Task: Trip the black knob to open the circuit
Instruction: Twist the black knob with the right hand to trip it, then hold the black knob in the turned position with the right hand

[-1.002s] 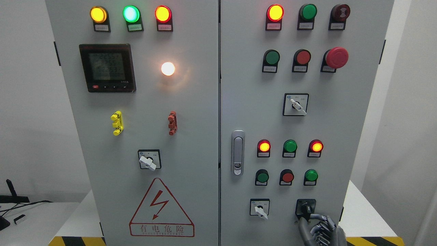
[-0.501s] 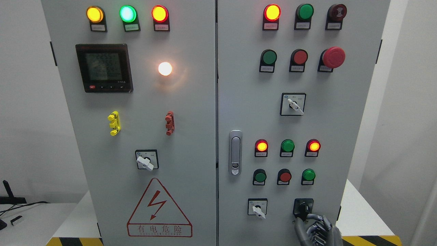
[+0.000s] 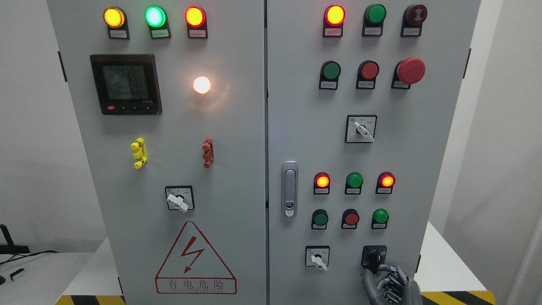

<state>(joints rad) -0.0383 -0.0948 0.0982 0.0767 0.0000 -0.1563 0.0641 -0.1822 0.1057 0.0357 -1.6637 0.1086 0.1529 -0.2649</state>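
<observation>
The black knob (image 3: 373,256) sits in a black square plate at the lower right of the grey cabinet's right door (image 3: 305,140). My right hand (image 3: 375,271) comes up from the bottom edge just below it. Its dark metal fingers (image 3: 384,268) curl up against the knob's lower side, with the thumb to the left, so the hand is shut on the knob. The knob's lower part is hidden by the fingers. My left arm does not show.
A white selector switch (image 3: 317,259) sits left of the knob, with a row of green and red push buttons (image 3: 351,218) above. A red mushroom stop button (image 3: 410,70) is at the upper right. The door latch (image 3: 289,189) is near the seam.
The whole picture has slid slightly left and the hand has stayed at about the same height in the frame. Its fingers stay on the black knob, and the indicator lamps look the same.
</observation>
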